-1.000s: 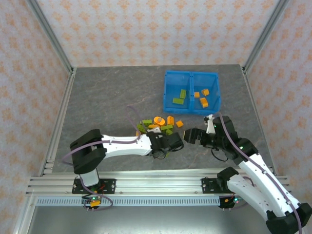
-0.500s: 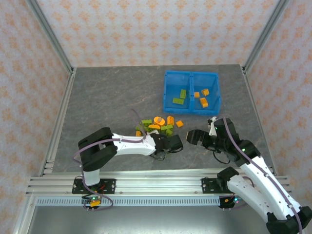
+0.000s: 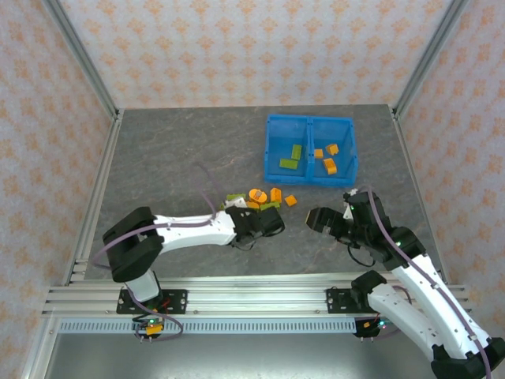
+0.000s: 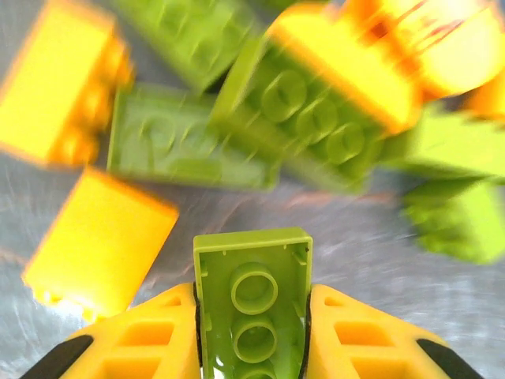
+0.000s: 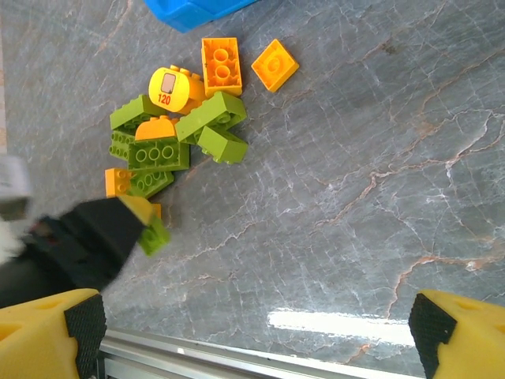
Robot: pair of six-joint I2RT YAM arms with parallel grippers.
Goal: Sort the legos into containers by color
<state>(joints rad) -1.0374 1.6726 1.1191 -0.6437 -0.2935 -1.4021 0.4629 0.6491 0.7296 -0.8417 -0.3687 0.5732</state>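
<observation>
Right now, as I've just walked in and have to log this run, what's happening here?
The left gripper is shut on one olive-green lego brick at the near edge of the loose pile of green and orange legos. The right gripper hangs open over bare table to the pile's right. The blue bin already holds green bricks in its left compartment and orange ones in its right.

The single readable mark is the number "120", in dark digits beneath a small pale panel on the face of a rounded yellow-orange lego (image 5: 168,88). In the right wrist view, that piece sits on the pile of legos (image 5: 170,138), near the blue bin (image 5: 197,9) and just below its corner.
</observation>
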